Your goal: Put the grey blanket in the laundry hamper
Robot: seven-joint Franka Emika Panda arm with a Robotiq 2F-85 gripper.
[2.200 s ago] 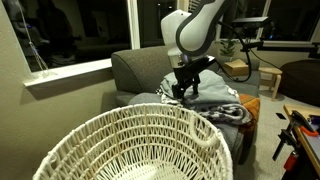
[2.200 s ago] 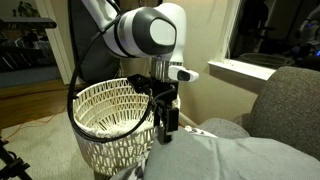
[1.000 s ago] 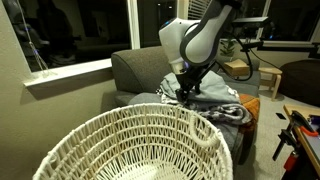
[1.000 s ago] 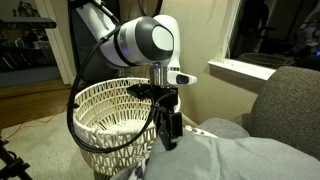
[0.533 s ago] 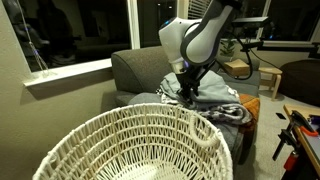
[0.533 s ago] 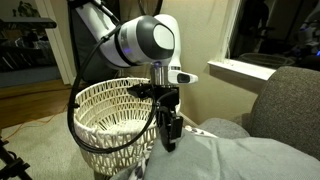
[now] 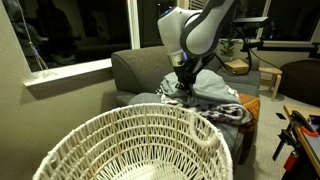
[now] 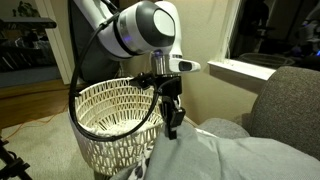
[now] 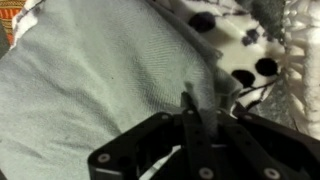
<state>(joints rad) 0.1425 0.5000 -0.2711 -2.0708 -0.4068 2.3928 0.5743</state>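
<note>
The grey blanket (image 7: 205, 93) lies in pale folds on the sofa seat, and in an exterior view (image 8: 230, 158) it fills the lower right. My gripper (image 8: 172, 130) is shut on a pinch of its fabric, which rises in a small peak to the fingertips. From the far side, the gripper (image 7: 184, 86) hangs over the heap. In the wrist view the gripper (image 9: 194, 108) has its fingers closed on a ridge of the blanket (image 9: 95, 85). The laundry hamper (image 7: 130, 150), of white open-weave rope, stands in front of the sofa; its rim (image 8: 100, 92) is just beside the arm.
A black-and-white spotted blanket (image 7: 232, 112) lies under the grey one at the seat's edge, also seen in the wrist view (image 9: 236, 48). The dark grey sofa back (image 7: 140, 68) and its arm (image 8: 290, 95) bound the seat. A window ledge (image 7: 70, 72) runs along the wall.
The jaws went from open to shut on the blanket's fabric. The gripper has since stayed at about the same height.
</note>
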